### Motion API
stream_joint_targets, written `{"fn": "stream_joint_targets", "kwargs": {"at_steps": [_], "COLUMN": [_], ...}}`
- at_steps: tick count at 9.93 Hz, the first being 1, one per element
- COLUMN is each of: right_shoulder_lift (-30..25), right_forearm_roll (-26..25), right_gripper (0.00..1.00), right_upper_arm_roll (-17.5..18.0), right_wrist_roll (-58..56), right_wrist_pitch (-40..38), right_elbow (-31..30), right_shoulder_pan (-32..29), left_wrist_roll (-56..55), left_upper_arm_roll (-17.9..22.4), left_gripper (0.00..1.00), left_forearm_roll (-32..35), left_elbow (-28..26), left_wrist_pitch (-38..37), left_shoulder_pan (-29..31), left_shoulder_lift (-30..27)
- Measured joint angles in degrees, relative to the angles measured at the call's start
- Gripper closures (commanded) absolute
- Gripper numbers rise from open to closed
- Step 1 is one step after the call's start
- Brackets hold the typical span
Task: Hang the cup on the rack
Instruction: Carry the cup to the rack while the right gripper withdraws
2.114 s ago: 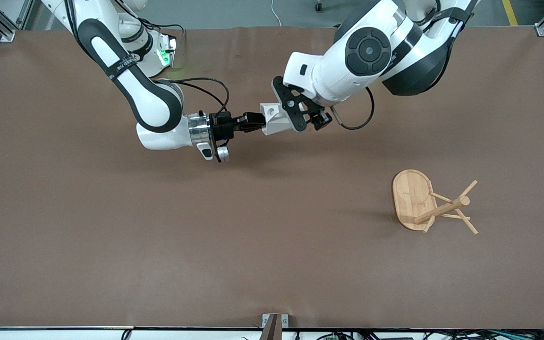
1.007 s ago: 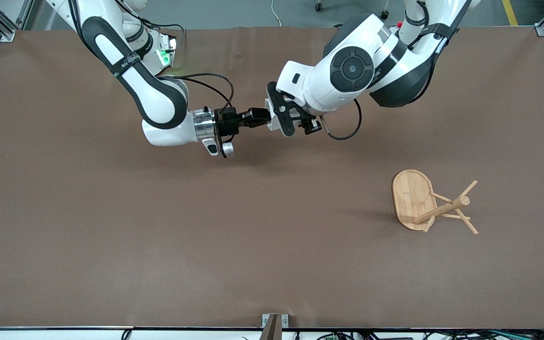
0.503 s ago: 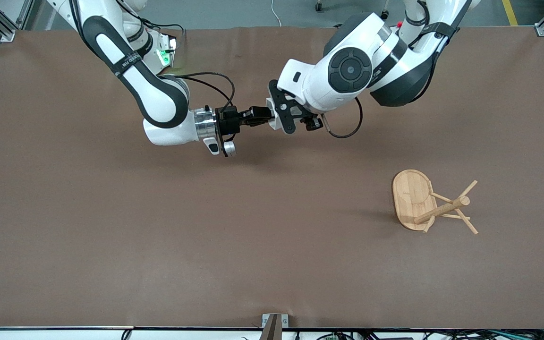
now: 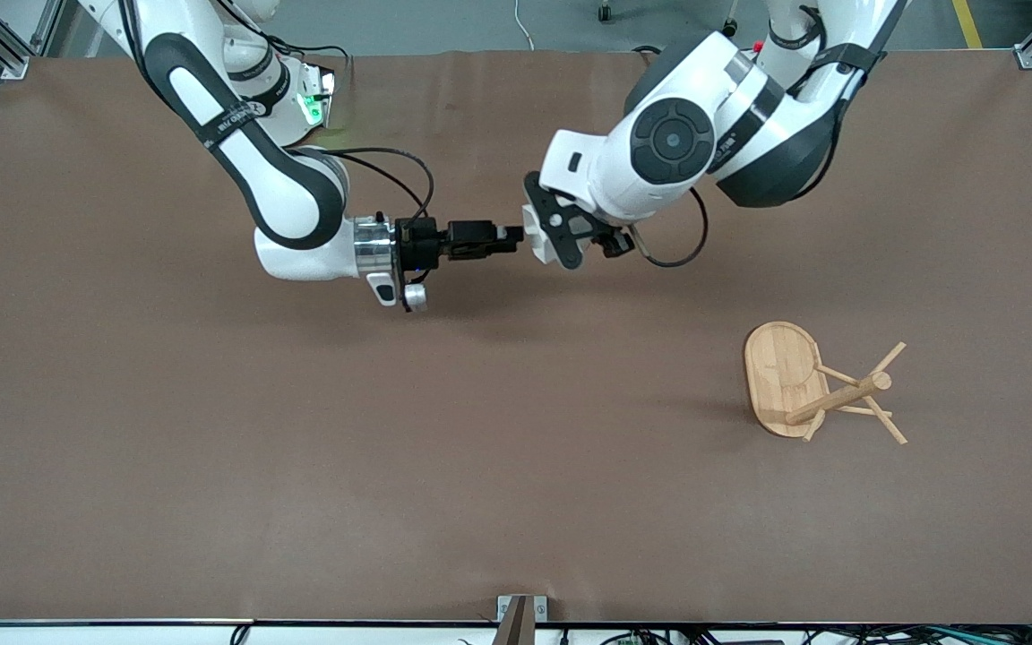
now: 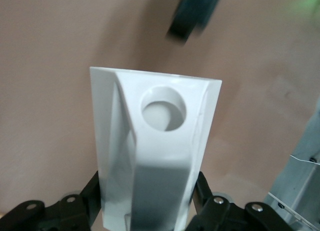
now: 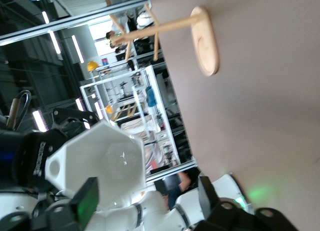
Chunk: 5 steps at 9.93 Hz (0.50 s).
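Observation:
The white faceted cup (image 4: 532, 236) hangs in the air over the table's middle, held by my left gripper (image 4: 541, 235), whose hand hides most of it. In the left wrist view the cup (image 5: 160, 141) sits between the shut fingers, its handle hole facing the camera. My right gripper (image 4: 507, 236) is open and empty, just clear of the cup on the side toward the right arm's end. In the right wrist view the cup (image 6: 100, 158) lies ahead of my spread fingers (image 6: 87, 203). The bamboo rack (image 4: 816, 387) stands upright toward the left arm's end, nearer the front camera.
The brown table (image 4: 480, 448) carries only the rack. The rack's oval base (image 6: 206, 41) and pegs also show in the right wrist view. Both arms meet over the table's middle.
My right gripper has let go of the cup and drawn back toward the right arm's end. The left gripper keeps the cup and has shifted slightly toward the left arm's end.

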Motion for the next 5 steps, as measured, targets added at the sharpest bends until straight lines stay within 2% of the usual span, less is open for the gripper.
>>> {"fn": "stream_joint_targets", "kwargs": {"at_steps": [1, 2, 3, 5], "right_shoulder_lift": [-0.9, -2.2, -3.9, -6.2], "right_forearm_roll": [-2.6, -6.3, -11.7, -21.9], "right_gripper": [0.0, 0.0, 0.0, 0.0], "right_upper_arm_roll": [-2.0, -4.1, -5.7, -8.7], "right_wrist_roll": [0.3, 2.5, 6.9, 12.7], "right_wrist_pitch": [1.4, 3.8, 7.5, 13.8], "right_elbow": [-0.3, -0.4, -0.9, -3.0], "right_shoulder_pan": [-0.5, -0.9, -1.4, -1.5], "left_wrist_roll": [-1.1, -7.0, -15.6, -22.7], "left_upper_arm_roll": [0.1, 0.2, 0.2, 0.2], "left_gripper": [1.0, 1.0, 1.0, 1.0], "left_forearm_roll": [2.0, 4.3, 7.1, 9.3], "left_elbow": [-0.3, -0.6, -1.7, -6.6], "left_wrist_pitch": [0.0, -0.1, 0.9, 5.1], "left_shoulder_pan": [2.3, 4.0, 5.1, 9.3], "left_shoulder_lift": [0.0, 0.0, 0.0, 0.0]}}
